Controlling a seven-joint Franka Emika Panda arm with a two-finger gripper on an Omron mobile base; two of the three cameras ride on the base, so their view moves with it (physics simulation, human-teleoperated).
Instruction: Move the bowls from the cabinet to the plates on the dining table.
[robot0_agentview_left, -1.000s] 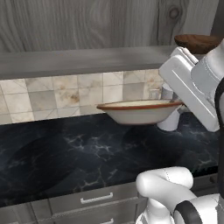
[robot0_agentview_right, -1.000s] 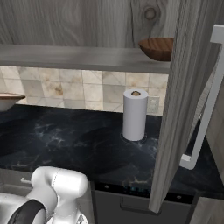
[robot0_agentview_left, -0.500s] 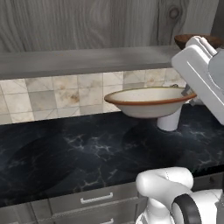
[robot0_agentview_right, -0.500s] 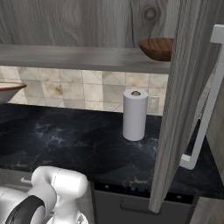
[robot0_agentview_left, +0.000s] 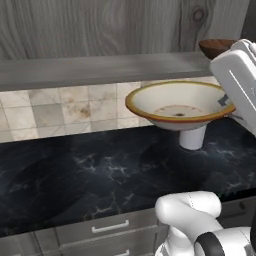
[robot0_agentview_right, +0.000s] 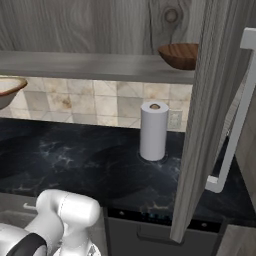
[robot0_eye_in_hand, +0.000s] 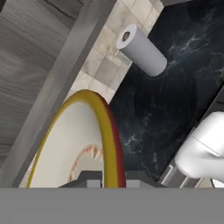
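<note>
The gripper (robot0_eye_in_hand: 107, 177) is closed narrowly on the rim of the cream bowl (robot0_agentview_left: 179, 104), with 1 dark finger on each side of the orange-tan edge in the hand view. The bowl hangs in the air, tilted slightly, below the grey shelf (robot0_agentview_left: 100, 70) of the cabinet and above the black marble table (robot0_agentview_left: 100, 175), touching neither. In the left base view it sits in front of the tiled wall and hides the top of the paper towel roll (robot0_agentview_left: 192, 137) standing on the table behind it. In the right base view only a slice of the bowl shows at the left edge, well apart from the roll. The dark brown wooden bowl (robot0_agentview_right: 180, 55) rests on the shelf just beside the open cabinet door (robot0_agentview_right: 210, 115) with its pale bar handle.
</note>
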